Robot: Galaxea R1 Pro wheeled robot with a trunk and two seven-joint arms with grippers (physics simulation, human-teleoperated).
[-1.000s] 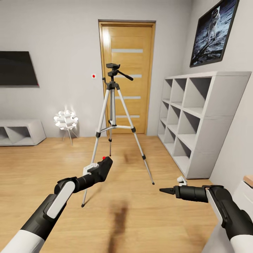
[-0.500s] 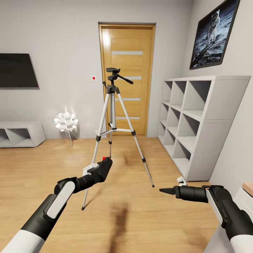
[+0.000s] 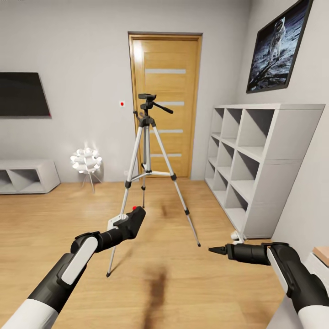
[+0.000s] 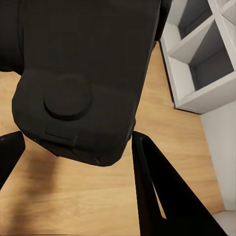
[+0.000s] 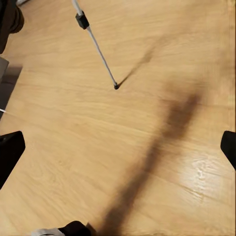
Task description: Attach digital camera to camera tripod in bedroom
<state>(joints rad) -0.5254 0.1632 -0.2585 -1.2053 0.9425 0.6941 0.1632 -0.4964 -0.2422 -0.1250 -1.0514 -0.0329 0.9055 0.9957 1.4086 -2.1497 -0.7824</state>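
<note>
The camera tripod [image 3: 146, 137] stands on the wood floor in front of the oak door, its black head with the side handle at the top and bare. My left gripper [image 3: 130, 225] is shut on the digital camera [image 3: 133, 219], a chunky black body with a red dot on top, held low beside the tripod's near left leg. In the left wrist view the digital camera [image 4: 83, 73] sits between the two dark fingers [image 4: 152, 187]. My right gripper [image 3: 214, 249] hovers over the floor to the right of the tripod, open and holding nothing. The right wrist view shows one tripod leg [image 5: 96, 46] and its foot.
White cubby shelves [image 3: 256, 169] line the right wall under a framed moon picture [image 3: 278, 45]. A black TV [image 3: 20, 93], a low white unit [image 3: 27, 176] and a small spiky-ball lamp [image 3: 85, 160] are at the left. A small white piece sits on my right gripper's wrist.
The whole head view has shifted, so the tripod, door and shelves sit lower in the picture. The right gripper has dropped slightly. The left gripper still holds the camera.
</note>
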